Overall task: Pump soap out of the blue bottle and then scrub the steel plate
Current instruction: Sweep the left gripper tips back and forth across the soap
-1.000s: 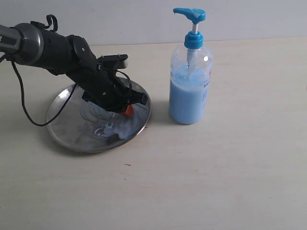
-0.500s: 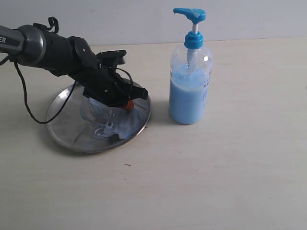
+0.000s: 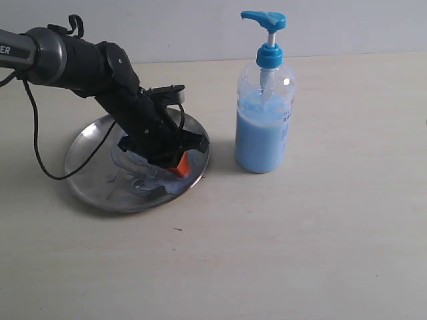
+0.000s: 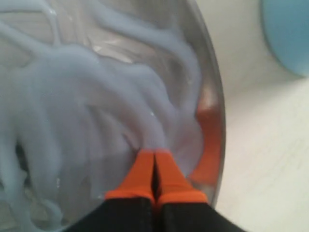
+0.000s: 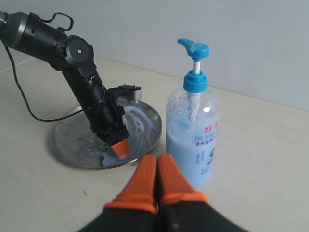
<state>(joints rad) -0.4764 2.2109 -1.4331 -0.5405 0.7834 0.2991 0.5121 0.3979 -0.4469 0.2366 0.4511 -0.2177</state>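
Left gripper [image 4: 154,166], orange tips pressed together, apparently touches soap [image 4: 87,106] smeared across the steel plate [image 3: 87,170]; right gripper [image 5: 157,176], likewise closed, is held well away from the blue bottle [image 3: 265,127].

The right gripper [image 5: 156,181] has its orange fingertips pressed together, empty, well back from the blue bottle [image 5: 193,140]. Beside the bottle lies the steel plate [image 5: 67,139], where the left gripper [image 5: 119,148] leans down among pale soap [image 5: 138,119] streaks.

I get bright, even light, faint shadows on the surface [image 3: 320,253]; left wrist view is blurred, steel plate [image 4: 215,96] glinting.
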